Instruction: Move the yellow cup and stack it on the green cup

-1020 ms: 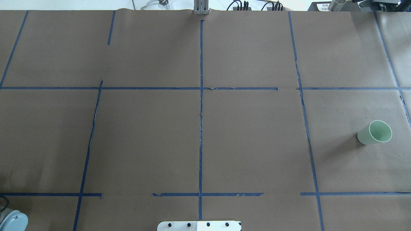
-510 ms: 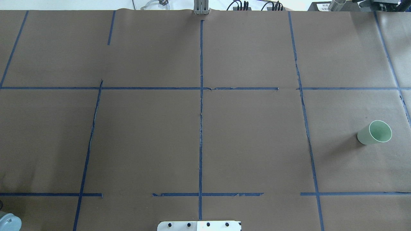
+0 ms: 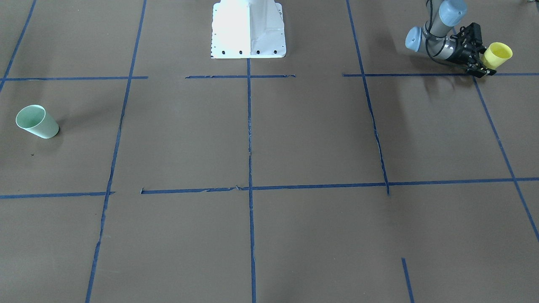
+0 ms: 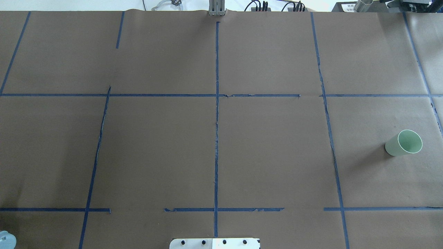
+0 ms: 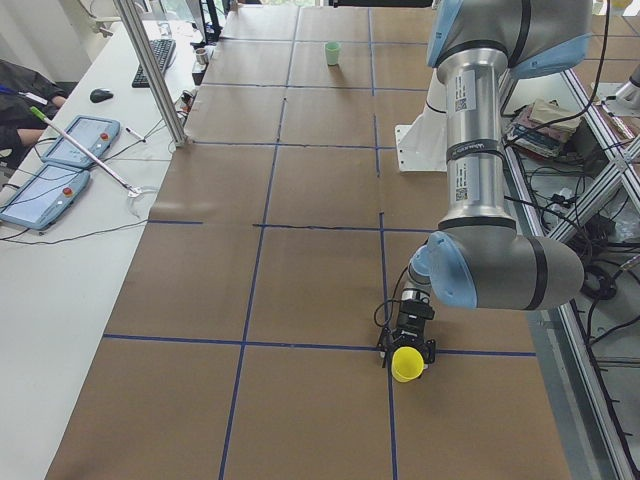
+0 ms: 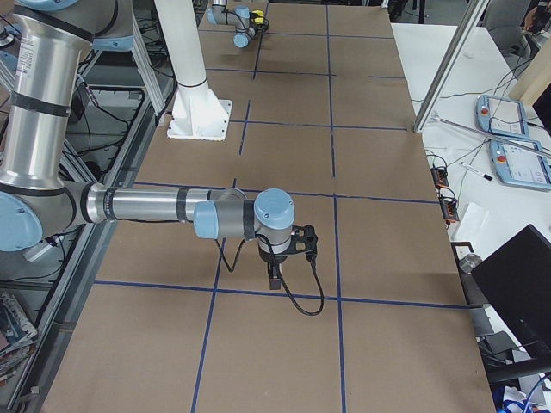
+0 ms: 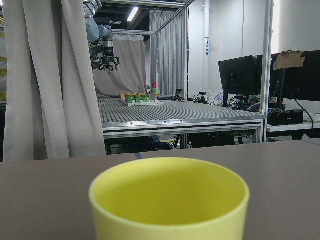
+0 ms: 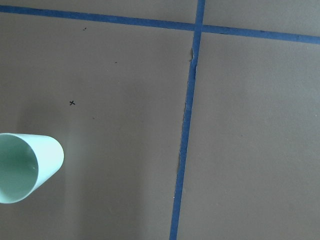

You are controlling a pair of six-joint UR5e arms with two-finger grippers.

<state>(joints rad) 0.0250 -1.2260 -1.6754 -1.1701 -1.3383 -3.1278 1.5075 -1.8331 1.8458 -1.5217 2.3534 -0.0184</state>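
The yellow cup (image 3: 499,54) stands at the table's left end, close to the robot's side. It also shows in the exterior left view (image 5: 406,366) and fills the bottom of the left wrist view (image 7: 169,200). My left gripper (image 3: 485,59) lies low and level, with its fingers on either side of the cup and small gaps showing (image 5: 408,352). It looks open. The green cup (image 4: 404,143) stands upright far off at the right end (image 3: 38,122). My right gripper (image 6: 274,277) hangs near it, pointing down; it is open. The right wrist view shows the green cup (image 8: 25,167) at its lower left.
The white robot base (image 3: 248,29) sits at the middle of the near edge. Blue tape lines (image 4: 216,121) cross the brown table cover. A bench with teach pendants (image 5: 60,160) and a metal post (image 5: 150,70) runs along the far side.
The left arm's elbow has slid down and left, almost out of the overhead view's lower left corner. The green cup has not moved.
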